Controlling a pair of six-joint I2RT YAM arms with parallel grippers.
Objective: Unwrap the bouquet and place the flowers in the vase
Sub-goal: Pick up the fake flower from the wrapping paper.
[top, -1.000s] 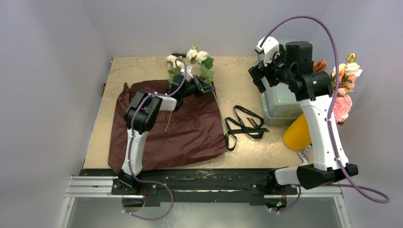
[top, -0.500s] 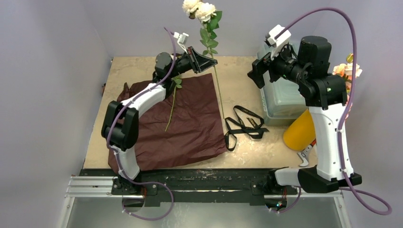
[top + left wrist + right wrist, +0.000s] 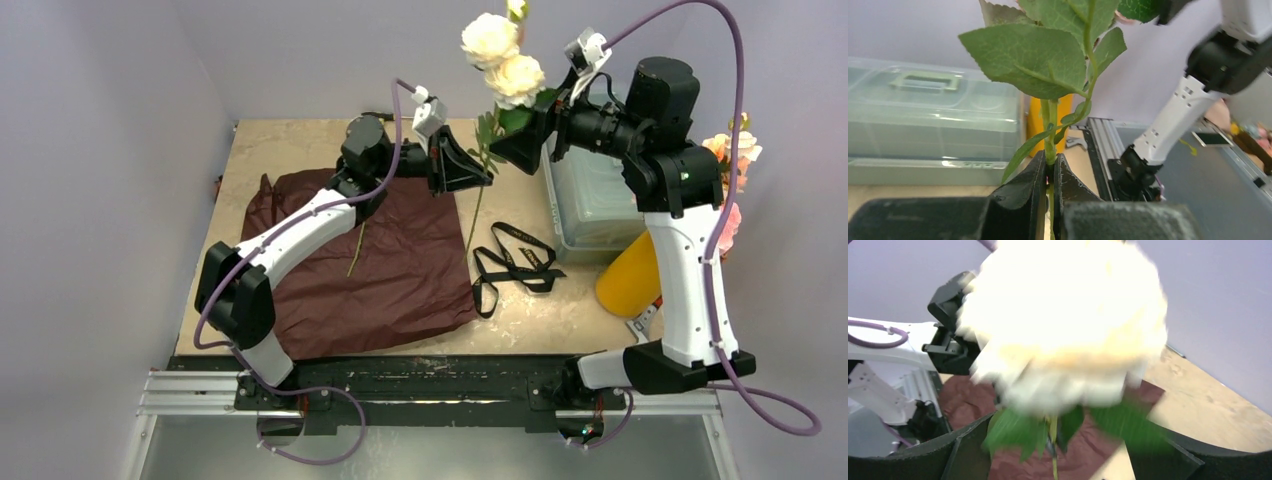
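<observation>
Pinches the green stem of a cream rose spray (image 3: 513,78) tight in the left gripper (image 3: 1050,162), low down just under the leaves, holding it upright in mid-air over the far side of the table. Waits with the right gripper (image 3: 1063,455) spread wide and holding nothing, the stem showing between its fingers in the wrist view; impossible to tell whether touching. Leaves the vase (image 3: 628,278) standing at the right edge just beside the clear box (image 3: 590,205), with pink and peach flowers (image 3: 728,190) apparently already in it, well apart from the held spray. Leaves a loose stem (image 3: 357,245) on the maroon paper (image 3: 400,270), with the black ribbon (image 3: 515,262) just beside the sheet. Risks closing the right side on leaves or petals rather than stem, with the blooms crowding and blurring that wrist view. Risks a swinging or dropped spray if let go on the left before being gripped firmly on the right. Against half a second ago: brings the spray rightward and nearer the top camera, up to the right gripper, then well apart from it.
</observation>
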